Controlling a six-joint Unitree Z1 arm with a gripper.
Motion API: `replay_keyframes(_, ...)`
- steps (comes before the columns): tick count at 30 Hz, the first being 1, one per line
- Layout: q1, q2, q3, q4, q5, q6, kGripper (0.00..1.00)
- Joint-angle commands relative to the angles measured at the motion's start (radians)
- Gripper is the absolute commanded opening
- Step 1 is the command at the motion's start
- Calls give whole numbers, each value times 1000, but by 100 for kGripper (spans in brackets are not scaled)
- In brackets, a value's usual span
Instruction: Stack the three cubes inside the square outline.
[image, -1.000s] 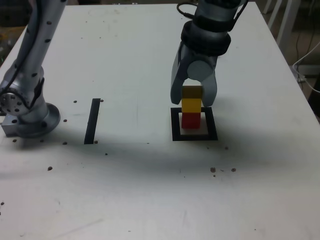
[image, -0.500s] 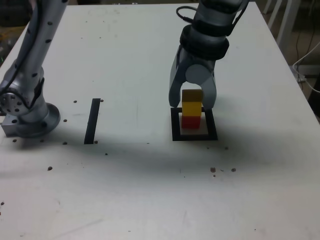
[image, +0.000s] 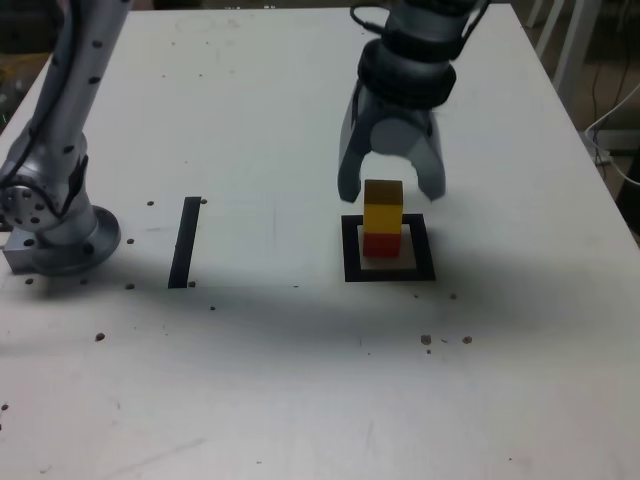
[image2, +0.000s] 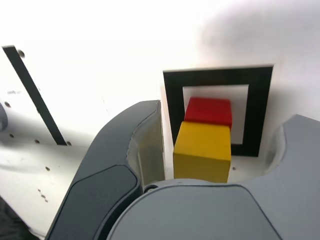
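hand (image: 391, 190) now wider, off cube stack (image: 382, 218) inside square outline (image: 389, 273)

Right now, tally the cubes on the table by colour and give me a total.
Red cube: 1
Yellow cube: 1
Green cube: 0 in view
Total: 2, stacked yellow on red inside the square outline.
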Motion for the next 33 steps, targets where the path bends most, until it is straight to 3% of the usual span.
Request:
replay_keyframes(1, 33, -12, -7, 4, 12, 8, 99)
replay_keyframes(19, 348, 63, -215, 64, 17, 132, 99)
replay_keyframes(33, 470, 190, -414, 95, -7, 143, 99)
